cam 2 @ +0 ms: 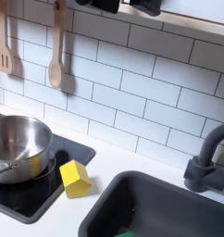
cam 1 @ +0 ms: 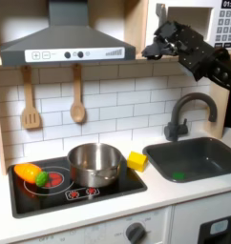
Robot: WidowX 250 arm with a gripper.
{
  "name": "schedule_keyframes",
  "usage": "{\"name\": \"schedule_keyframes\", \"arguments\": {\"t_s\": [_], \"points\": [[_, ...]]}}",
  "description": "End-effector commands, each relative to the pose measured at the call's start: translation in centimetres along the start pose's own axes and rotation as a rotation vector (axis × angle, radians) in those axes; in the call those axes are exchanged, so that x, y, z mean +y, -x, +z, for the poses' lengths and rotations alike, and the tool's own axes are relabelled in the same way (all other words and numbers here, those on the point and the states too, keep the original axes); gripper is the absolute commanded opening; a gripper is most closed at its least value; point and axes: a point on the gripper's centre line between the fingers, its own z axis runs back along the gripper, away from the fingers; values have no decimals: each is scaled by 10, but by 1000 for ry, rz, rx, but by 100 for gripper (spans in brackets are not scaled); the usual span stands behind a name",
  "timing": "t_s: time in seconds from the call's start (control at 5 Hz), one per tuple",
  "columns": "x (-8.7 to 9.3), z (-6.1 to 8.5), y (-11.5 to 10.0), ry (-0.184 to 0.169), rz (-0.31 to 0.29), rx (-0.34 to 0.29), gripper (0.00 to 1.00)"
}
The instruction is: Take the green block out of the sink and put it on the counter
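The gripper (cam 1: 163,38) hangs high above the sink (cam 1: 219,151), jaws too dark to tell if open or closed, so a long descent risks hitting the faucet (cam 1: 189,112) or the rim. The block (cam 1: 178,174), a small, dim green patch, lies on the basin floor near the front-left corner, easily nudged against the wall.

White tiled wall (cam 1: 108,100) behind, grey range hood (cam 1: 65,43), possibly wooden shelving above.
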Motion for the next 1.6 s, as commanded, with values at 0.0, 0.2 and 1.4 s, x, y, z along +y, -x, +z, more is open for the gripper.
{"name": "schedule_keyframes", "arguments": {"t_s": [0.0, 0.2, 1.4], "points": [[2, 4, 13, 0, -7, 91, 100], [5, 9, 33, -15, -2, 193, 100], [21, 47, 97, -185, -122, 716, 100]]}}
